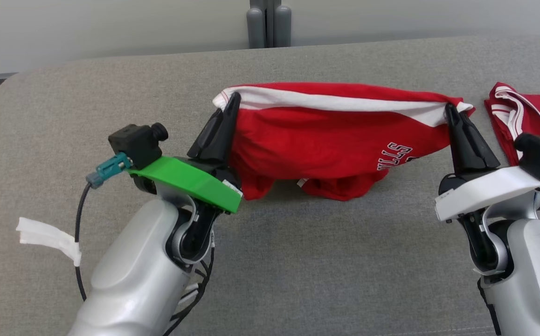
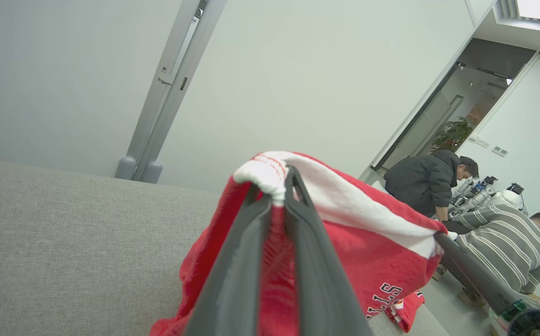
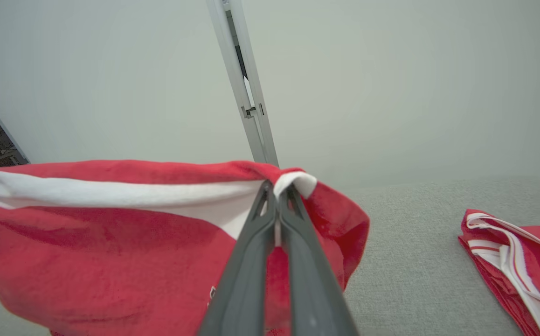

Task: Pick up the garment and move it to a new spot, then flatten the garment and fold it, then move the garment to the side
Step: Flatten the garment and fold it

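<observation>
In the head view my left hand (image 1: 233, 98) is clenched on the far-left corner of the red garment (image 1: 326, 140), at about 11 o'clock from the middle of the view. My right hand (image 1: 449, 108) grips the opposite corner at about 2 o'clock. The garment's white-banded edge is stretched between them, and the rest hangs toward the grey desk (image 1: 298, 261). A second red garment (image 1: 531, 112) lies on the desk at 3 o'clock. In the left wrist view my left hand (image 2: 274, 186) pinches bunched white cloth of the garment (image 2: 368, 247) above the desk (image 2: 65, 242), and two people (image 2: 484, 219) are at 3 o'clock. In the right wrist view my right hand (image 3: 277, 186) pinches the white edge of the garment (image 3: 111, 242), with the second red garment (image 3: 522, 252) at 4 o'clock.
</observation>
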Tool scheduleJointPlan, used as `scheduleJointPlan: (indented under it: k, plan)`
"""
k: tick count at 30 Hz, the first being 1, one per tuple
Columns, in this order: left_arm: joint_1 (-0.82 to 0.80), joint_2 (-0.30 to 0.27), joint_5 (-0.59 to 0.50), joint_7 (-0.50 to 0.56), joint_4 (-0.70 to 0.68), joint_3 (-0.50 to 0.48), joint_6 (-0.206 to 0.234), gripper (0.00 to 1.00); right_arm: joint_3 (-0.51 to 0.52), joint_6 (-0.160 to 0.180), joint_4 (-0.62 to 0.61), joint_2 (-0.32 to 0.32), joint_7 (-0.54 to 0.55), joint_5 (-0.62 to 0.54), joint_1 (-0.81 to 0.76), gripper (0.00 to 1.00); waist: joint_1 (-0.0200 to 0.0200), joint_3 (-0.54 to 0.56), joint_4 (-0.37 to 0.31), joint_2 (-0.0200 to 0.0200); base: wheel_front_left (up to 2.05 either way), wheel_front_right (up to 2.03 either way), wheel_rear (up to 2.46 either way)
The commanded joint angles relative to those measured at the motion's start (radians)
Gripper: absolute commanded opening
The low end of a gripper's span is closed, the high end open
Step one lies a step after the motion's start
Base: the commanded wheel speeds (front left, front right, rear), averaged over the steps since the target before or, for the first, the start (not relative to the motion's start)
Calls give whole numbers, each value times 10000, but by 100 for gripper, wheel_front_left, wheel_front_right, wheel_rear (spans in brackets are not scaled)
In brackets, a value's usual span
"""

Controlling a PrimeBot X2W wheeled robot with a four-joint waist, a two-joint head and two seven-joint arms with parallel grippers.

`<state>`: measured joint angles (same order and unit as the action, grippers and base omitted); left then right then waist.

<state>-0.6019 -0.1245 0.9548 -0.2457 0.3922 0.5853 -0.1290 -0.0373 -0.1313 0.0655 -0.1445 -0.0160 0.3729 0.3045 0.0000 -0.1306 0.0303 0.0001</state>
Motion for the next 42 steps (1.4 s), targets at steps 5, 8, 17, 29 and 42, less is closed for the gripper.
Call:
scheduleJointPlan:
  k: [5, 8, 17, 29, 42]
  plan:
    - [-687, -183, 772, 524, -985, -250, -22, 0, -2, 9, -1048, -213, 674, 331, 492, 0, 0, -380, -192, -1, 0, 0, 0]
    - [-1194, -85, 1098, 754, -908, -496, 4, 0, -170, 7, -863, -562, 1078, 153, 1170, 0, 0, -802, -377, -1, 0, 0, 0]
    - [-3971, -280, -97, 290, 974, -756, 174, 0, -1136, 4, 1694, -815, 596, 848, 5062, 0, 0, -2500, -1113, -1, 0, 0, 0]
    - [-6867, 98, -1996, -193, 598, -3291, 60, 0, -1954, 9, 3929, -1066, -2156, 427, 9814, 0, 0, -3397, -1430, -1, 0, 0, 0]
    - [-2704, 626, -2024, -190, -965, -2933, -31, 0, -4706, 12, 3748, -2851, -1968, 1945, 7662, 0, 0, -3405, -684, -1, 0, 0, 0]
